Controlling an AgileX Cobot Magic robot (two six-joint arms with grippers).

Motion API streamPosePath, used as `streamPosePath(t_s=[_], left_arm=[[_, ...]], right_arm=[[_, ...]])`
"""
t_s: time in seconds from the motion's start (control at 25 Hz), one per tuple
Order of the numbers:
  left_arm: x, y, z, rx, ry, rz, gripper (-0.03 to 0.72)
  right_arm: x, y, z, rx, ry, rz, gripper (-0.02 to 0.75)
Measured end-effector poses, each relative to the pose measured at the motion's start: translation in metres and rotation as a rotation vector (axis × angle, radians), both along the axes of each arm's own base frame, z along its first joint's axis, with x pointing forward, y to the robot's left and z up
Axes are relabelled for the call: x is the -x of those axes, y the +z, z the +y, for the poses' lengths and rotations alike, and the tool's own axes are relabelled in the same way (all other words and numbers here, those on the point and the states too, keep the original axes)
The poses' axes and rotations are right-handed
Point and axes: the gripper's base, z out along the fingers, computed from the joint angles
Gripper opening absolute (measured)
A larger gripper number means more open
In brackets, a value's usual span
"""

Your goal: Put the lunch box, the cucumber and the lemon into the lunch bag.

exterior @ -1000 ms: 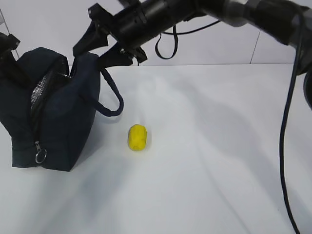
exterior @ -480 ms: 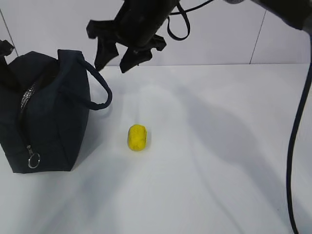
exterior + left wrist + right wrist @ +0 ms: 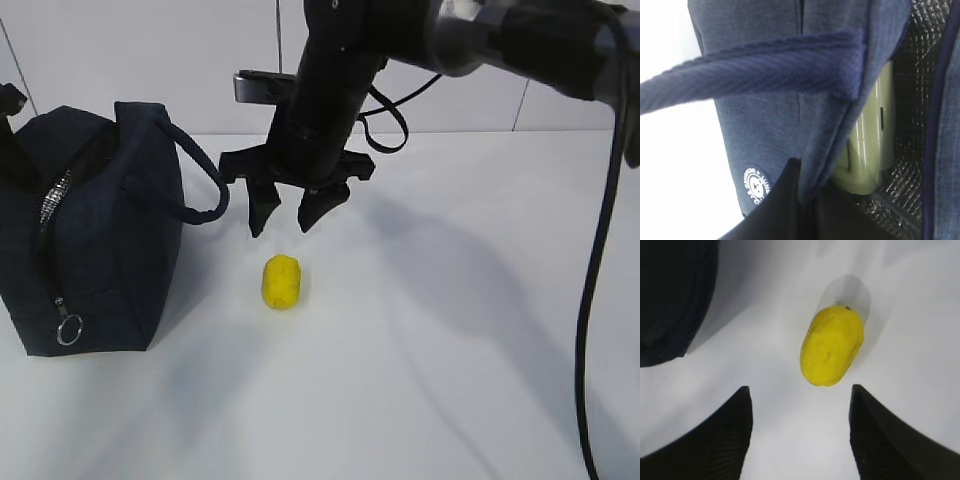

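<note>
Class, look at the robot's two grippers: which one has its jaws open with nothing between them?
The right gripper, hanging open above the lemon on the table. The left gripper, at the lunch bag, is pinched shut on the fabric at its opening.

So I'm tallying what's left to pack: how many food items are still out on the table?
1: the lemon lies on the white table, right of the lunch bag, below the open right pincer. No cucumber shows; it may be hidden inside the bag.

slanted front view; wrists close on bag (image 3: 765, 115), lemon (image 3: 831, 346)
</note>
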Motion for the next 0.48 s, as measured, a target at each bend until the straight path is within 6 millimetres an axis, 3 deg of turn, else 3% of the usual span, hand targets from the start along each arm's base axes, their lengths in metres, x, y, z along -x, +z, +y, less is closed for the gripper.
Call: streamPosePath(t_s=[0.16, 0.48], left_arm=[[0.0, 0.0, 0.0, -0.002, 0.0, 0.0, -0.015], [0.0, 0.0, 0.0, -0.002, 0.0, 0.0, -0.015]], right_arm=[[0.0, -0.005, 0.0, 0.006, -0.017, 0.015, 0.456], [-0.006, -0.039, 0.003, 0.036, -0.091, 0.094, 0.456]])
